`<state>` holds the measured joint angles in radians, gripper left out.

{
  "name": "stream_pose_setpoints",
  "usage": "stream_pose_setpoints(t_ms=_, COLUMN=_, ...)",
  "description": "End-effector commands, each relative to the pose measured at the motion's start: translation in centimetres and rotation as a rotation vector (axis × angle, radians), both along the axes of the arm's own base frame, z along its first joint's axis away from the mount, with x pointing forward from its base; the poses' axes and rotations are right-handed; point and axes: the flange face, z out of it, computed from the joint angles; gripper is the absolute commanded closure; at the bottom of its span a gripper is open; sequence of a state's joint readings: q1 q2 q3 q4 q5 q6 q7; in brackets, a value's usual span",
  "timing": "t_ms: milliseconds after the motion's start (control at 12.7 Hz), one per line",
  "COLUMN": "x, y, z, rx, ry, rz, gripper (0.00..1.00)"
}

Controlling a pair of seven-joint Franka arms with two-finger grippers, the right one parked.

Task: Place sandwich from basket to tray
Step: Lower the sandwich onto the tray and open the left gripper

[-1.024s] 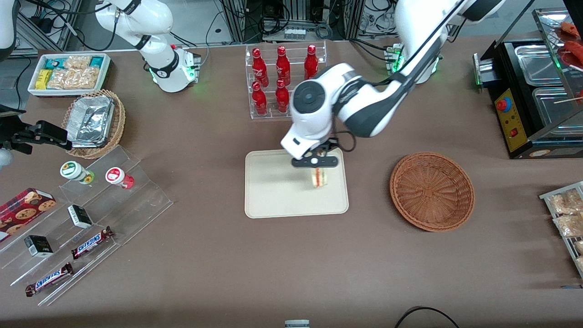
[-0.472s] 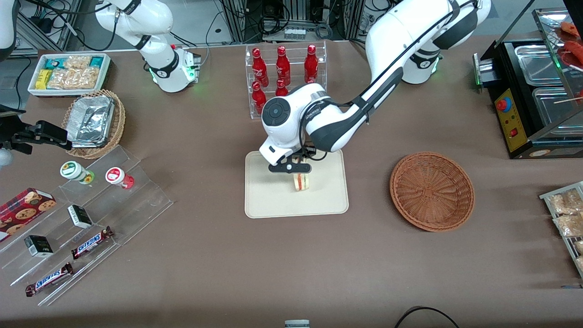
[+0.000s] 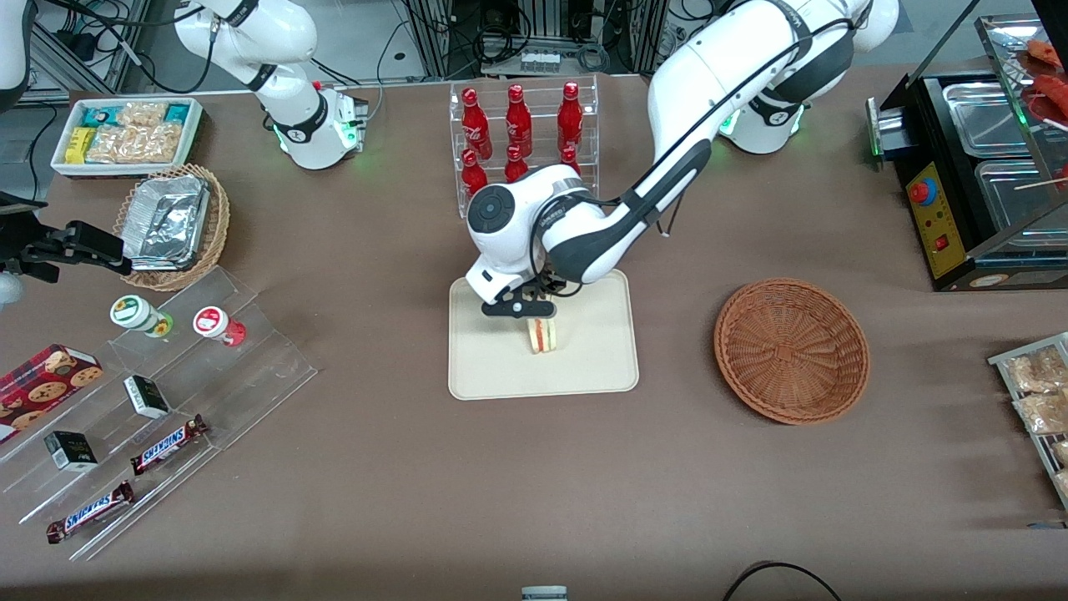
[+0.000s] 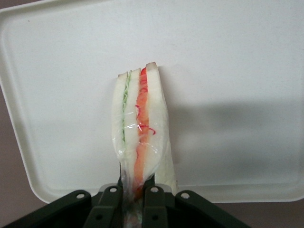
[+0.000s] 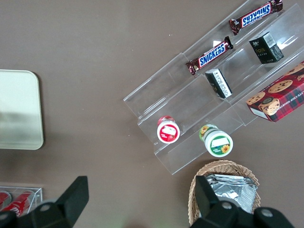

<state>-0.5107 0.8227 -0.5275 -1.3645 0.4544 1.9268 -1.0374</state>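
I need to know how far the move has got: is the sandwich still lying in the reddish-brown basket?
No: the basket holds nothing, and the sandwich is over the tray, gripped by the gripper.

Left arm stretched low across table centre, wrist bent downward, gripper [image 3: 534, 314] pointing straight down, fingers [image 4: 110, 205] closed tight, nearly meeting, pinching something.

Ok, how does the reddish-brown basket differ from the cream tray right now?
The basket is round, woven and reddish-brown; the tray is a flat, smooth, cream rectangle with rounded corners. The basket holds nothing, while over the tray the left arm's end effector is shut on the sandwich. The basket lies toward the working arm's end of the table; the tray sits near the middle. Both rest on the brown table.
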Motion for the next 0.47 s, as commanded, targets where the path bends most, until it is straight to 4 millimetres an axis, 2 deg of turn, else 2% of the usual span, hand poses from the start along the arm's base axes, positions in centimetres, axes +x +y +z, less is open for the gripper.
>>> stream_pose_setpoints(t_ms=0, x=0.69, y=-0.53, z=-0.18, rx=0.005, ry=-0.028, rz=0.018, gripper=0.86)
stream_pose_setpoints(t_ms=79, x=0.93, y=-0.3, z=-0.43, rx=0.013, ry=-0.034, rz=0.024, gripper=0.61)
stream_pose_setpoints(t_ms=157, x=1.06, y=-0.21, z=-0.48, rx=0.014, ry=-0.036, rz=0.023, gripper=0.18)
stream_pose_setpoints(t_ms=236, x=1.1, y=-0.19, z=-0.53, rx=0.011, ry=-0.037, rz=0.019, gripper=0.01)
stream_pose_setpoints(t_ms=394, x=1.5, y=0.06, z=0.1, rx=0.009, ry=-0.045, rz=0.028, gripper=0.01)
